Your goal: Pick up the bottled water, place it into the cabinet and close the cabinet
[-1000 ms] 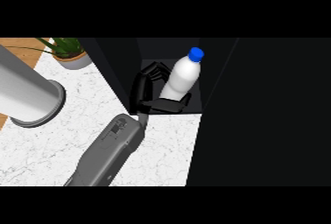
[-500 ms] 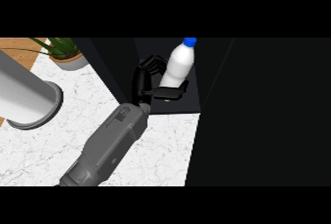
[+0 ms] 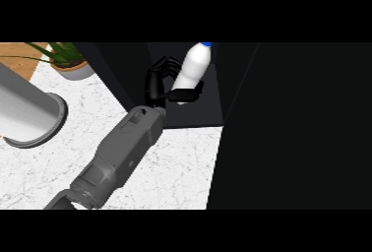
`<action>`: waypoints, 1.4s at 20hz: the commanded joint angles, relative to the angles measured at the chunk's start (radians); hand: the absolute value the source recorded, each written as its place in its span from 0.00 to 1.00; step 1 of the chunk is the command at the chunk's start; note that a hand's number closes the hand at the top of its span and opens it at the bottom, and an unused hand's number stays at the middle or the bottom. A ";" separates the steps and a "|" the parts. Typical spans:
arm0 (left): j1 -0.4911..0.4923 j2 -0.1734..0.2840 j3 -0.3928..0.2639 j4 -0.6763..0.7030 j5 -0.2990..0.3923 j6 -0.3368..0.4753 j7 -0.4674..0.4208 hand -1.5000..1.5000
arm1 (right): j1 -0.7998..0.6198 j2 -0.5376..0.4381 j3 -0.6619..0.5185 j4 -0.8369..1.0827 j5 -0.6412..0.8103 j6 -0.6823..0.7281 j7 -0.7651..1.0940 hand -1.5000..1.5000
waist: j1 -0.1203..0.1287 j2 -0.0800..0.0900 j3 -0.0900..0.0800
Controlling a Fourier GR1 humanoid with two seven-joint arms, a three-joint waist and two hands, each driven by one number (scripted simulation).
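Bottled water (image 3: 195, 66) upright, clasped in left hand (image 3: 166, 83), inside cabinet (image 3: 240, 83).

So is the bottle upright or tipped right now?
Roughly upright, leaning slightly right: the bottled water has its blue cap on top, held by the hand against the dark cabinet.

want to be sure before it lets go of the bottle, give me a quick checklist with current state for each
1. Hand curled round the bottled water: ok.
2. Bottle inside the dark cabinet opening: ok, it sits past the front edge.
3. Bottle upright: not ok, it leans, blue cap up and to the right.
4. Bottle's base resting on a shelf: cannot tell, the interior is too dark.
5. Cabinet door clear of the forearm: ok, it stands to the right of the arm.
6. Other hand's position: cannot tell, not in view.
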 commanded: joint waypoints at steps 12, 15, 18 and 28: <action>-0.178 0.003 0.044 0.287 -0.032 0.030 -0.074 0.00 | 0.053 -0.010 0.019 -0.091 -0.037 0.044 -0.002 0.00 | -0.025 0.011 -0.001; -0.159 0.000 0.067 0.281 -0.015 -0.001 -0.097 0.00 | 0.052 -0.028 -0.025 -0.065 -0.056 0.069 -0.022 0.00 | -0.016 0.009 0.000; -0.138 0.000 0.058 0.276 -0.011 -0.005 -0.129 0.00 | 0.019 0.003 0.004 -0.067 -0.034 0.045 0.011 0.00 | -0.038 0.016 -0.002; -0.211 0.004 0.085 0.327 -0.037 -0.071 -0.159 0.00 | 0.020 0.023 -0.024 0.029 -0.055 0.069 -0.075 0.00 | -0.021 0.015 0.000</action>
